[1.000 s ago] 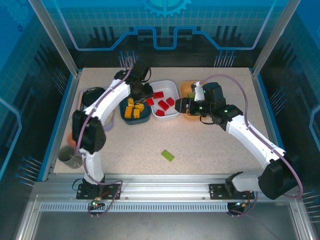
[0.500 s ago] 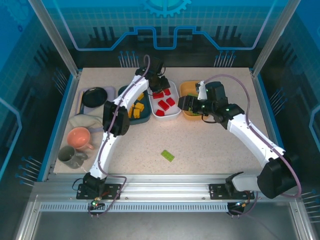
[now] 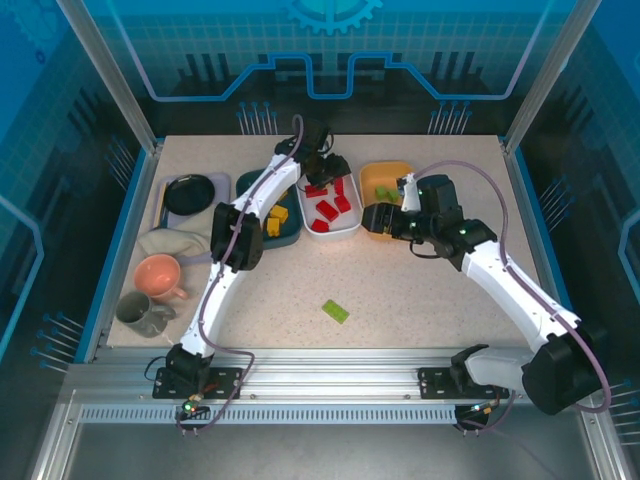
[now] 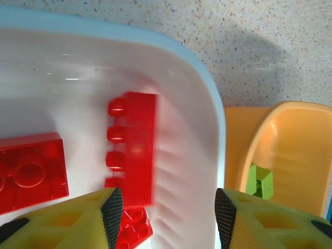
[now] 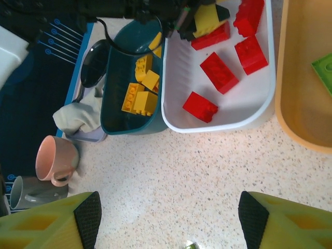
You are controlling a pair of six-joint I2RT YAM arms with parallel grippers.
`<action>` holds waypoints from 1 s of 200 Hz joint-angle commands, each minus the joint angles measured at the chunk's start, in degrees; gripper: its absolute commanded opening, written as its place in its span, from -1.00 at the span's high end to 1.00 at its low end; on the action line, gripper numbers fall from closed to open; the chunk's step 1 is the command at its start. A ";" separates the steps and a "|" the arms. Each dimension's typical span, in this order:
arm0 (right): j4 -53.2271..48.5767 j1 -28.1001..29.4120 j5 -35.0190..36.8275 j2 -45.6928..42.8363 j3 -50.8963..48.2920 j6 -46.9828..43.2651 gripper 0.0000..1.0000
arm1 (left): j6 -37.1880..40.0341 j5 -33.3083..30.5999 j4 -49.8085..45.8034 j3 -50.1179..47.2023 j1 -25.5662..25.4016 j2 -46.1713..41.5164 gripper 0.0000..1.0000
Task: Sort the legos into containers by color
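Yellows sit in the teal tray, reds in the white tray, greens in the orange tray. One green lego lies unsorted on the surface. I see left jaws and right jaws released, empty.

No legible text, labels, brands or numbers on any surface.

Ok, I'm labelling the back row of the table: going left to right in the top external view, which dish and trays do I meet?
From the left: black round dish → dark teal tray → white tray → orange tray.
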 commanded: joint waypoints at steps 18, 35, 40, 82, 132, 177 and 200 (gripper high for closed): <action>-9.20 3.60 3.84 -0.79 -0.10 -7.94 -0.43 | -1.28 -3.56 -6.09 -2.03 -0.62 -13.88 -0.16; -15.46 9.89 9.86 1.50 1.56 -14.21 -0.42 | -2.87 -7.32 -6.94 -12.16 -0.62 -22.98 -0.24; -17.11 12.02 11.30 2.30 1.82 -15.55 -0.42 | -3.15 -7.90 -6.11 -16.43 -0.58 -26.65 -0.26; -24.05 28.45 17.97 11.77 3.19 -21.63 -0.45 | -5.79 -9.76 0.11 -54.67 -0.88 -56.54 -0.36; -28.55 36.58 21.58 28.64 9.79 -22.03 -0.49 | -9.96 -9.33 -1.67 -85.55 -2.78 -84.18 -0.51; -30.61 37.29 24.61 38.70 15.58 -21.33 -0.42 | -12.75 -11.21 -4.92 -94.25 -3.96 -95.19 -0.50; -30.51 37.22 24.57 40.86 16.44 -21.13 -0.25 | -13.28 -11.59 -5.33 -95.48 -4.19 -97.37 -0.50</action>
